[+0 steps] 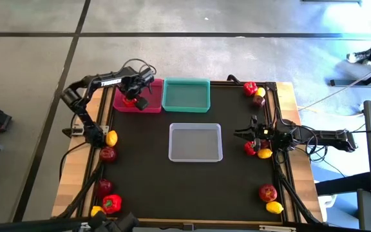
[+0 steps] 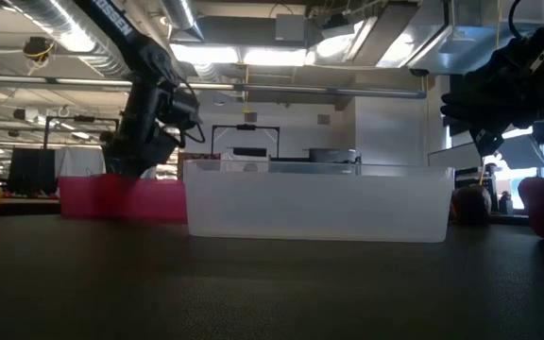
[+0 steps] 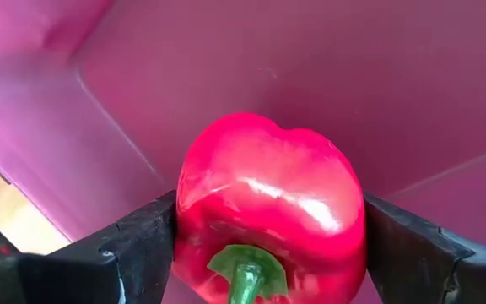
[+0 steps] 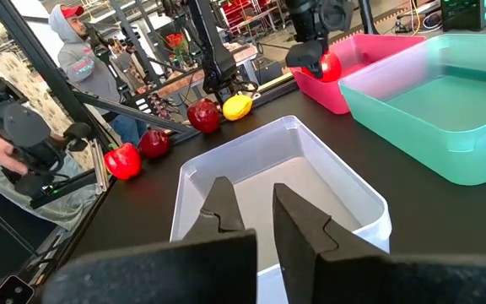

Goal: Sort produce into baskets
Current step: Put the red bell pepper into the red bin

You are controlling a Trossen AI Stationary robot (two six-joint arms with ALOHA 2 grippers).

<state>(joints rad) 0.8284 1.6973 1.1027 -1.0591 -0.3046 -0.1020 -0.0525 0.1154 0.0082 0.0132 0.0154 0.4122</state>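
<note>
My left gripper [image 1: 132, 98] is over the pink basket [image 1: 148, 106] at the table's far left, shut on a glossy red bell pepper [image 3: 268, 211]. It also shows in the right wrist view [image 4: 317, 61]. My right gripper [image 1: 250, 133] is open and empty at the table's right side, pointing toward the translucent basket [image 1: 195, 142]. The teal basket [image 1: 186, 95] stands right of the pink one. Peppers, lemons and apples lie along the left side [image 1: 108, 153] and the right side [image 1: 257, 149]. My left gripper pinches the red bell pepper by its two opposite flanks [image 3: 186, 221] between its two fingers [image 3: 137, 249]. The fingers point down from above into the pink basket. The pepper's green stem [image 3: 245, 274] faces the wrist camera. Whether the pepper rests on the basket floor, I cannot tell.
Produce lies at the far right corner [image 1: 254, 92], the near right [image 1: 269, 196] and the near left [image 1: 106, 201]. Black metal rails border the black mat at the left and right. People [image 4: 78, 59] stand beyond the table's left side.
</note>
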